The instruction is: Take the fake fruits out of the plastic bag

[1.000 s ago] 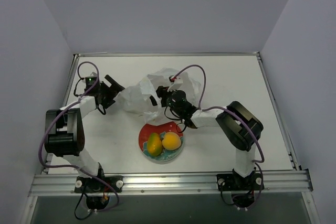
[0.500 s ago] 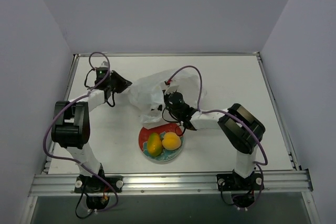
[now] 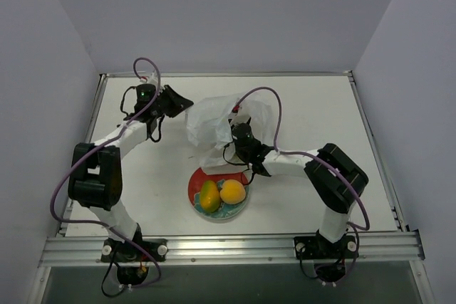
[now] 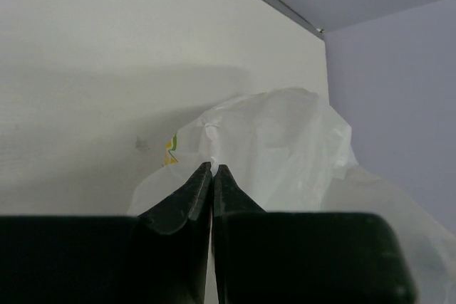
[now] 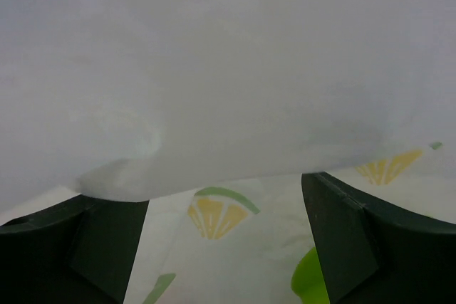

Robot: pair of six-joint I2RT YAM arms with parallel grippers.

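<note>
Two fake fruits, the mango shape point(image 3: 209, 196) and the round orange one point(image 3: 232, 191), sit on the floral plate point(image 3: 191, 189) near the table's near edge. Just behind it the plastic bag point(image 3: 210, 122) is heaped. The left gripper point(image 4: 213, 169) is clamped on its film. The right gripper point(image 5: 224, 196) stands spread apart under the film, a green piece point(image 5: 306, 284) beside one finger.

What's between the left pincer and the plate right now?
The plastic bag: in the top view its film runs from the shut left pincer down to the plate's far rim.
</note>
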